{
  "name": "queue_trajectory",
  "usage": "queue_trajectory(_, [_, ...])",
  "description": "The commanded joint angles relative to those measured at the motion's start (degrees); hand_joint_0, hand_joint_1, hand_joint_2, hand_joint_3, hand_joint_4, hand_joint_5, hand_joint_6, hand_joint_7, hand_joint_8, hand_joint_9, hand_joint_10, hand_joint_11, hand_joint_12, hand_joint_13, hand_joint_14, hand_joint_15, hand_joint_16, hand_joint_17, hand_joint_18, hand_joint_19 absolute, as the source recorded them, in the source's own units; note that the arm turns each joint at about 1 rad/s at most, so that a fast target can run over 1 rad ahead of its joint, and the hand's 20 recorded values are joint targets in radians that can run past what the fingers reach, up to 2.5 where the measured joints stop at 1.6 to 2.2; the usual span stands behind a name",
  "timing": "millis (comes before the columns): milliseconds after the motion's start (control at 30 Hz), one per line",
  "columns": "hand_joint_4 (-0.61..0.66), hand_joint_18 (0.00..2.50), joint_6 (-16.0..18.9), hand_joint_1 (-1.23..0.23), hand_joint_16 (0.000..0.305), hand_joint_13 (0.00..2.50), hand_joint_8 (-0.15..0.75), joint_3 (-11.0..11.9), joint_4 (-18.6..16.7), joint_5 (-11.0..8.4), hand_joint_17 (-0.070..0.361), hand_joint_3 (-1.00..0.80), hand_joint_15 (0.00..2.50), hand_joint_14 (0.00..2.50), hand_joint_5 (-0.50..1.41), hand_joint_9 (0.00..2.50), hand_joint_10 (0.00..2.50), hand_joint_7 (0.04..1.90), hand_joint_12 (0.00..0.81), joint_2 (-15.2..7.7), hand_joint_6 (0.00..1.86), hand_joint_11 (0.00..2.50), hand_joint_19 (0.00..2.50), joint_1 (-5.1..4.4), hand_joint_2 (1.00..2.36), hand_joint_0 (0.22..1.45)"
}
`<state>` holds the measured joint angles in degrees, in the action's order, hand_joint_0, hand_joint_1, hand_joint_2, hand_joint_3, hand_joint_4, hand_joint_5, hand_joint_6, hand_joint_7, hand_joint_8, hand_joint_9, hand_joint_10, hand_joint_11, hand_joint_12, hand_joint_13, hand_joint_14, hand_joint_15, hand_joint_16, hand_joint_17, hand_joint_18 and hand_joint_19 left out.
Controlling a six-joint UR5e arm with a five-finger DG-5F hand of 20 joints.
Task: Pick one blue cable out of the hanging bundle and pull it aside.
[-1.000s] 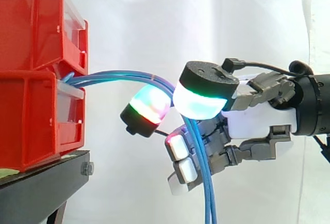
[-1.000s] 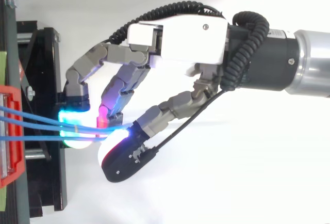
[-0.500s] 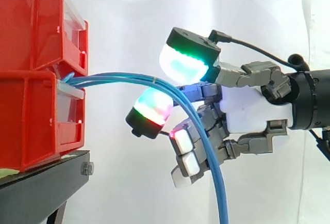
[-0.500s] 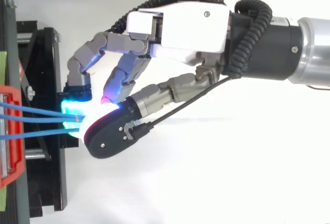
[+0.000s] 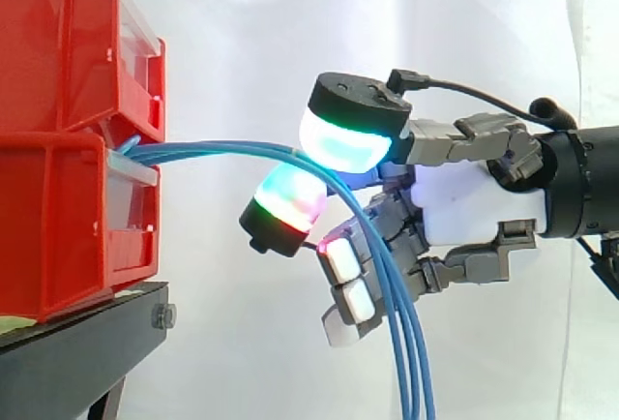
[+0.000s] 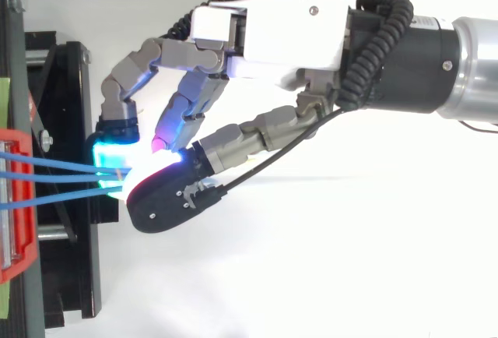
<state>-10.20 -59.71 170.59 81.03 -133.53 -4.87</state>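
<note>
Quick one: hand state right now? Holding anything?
Hand: cannot tell. The blue cables pass through it, but a grip isn't clear.

The hand (image 6: 272,30) reaches in from the right. Its fingers (image 6: 128,81) bend down toward the black stand (image 6: 66,276) on the left. Thin blue cables (image 6: 62,168) come out of the red bin (image 6: 23,260) at the left edge. They go under the thumb pad (image 6: 167,198) and spread apart a little near the bin. A finger pad beside the thumb glows cyan.
</note>
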Motion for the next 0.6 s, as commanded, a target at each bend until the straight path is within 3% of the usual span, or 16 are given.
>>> queue_trajectory(0, [-0.05,0.77,0.0,-0.83,0.041,1.00,0.281,0.0,0.1,0.35,0.093,-0.17,0.55,0.02,-0.12,1.02,0.02,0.88,0.290,0.0,0.93,0.53,0.44,0.12,1.02,0.65])
queue_trajectory(300, [-0.27,0.76,0.1,-0.85,0.039,1.00,0.249,0.0,1.0,0.62,0.089,-0.23,0.55,0.02,-0.13,1.03,0.02,0.94,0.269,0.0,0.97,0.53,0.45,0.12,1.02,0.75])
queue_trajectory(567, [-0.13,0.79,0.1,-0.75,0.047,1.03,0.257,-0.1,1.2,0.53,0.105,-0.19,0.55,0.02,-0.10,1.10,0.02,0.88,0.306,-0.1,0.95,0.48,0.47,0.12,1.01,0.61])
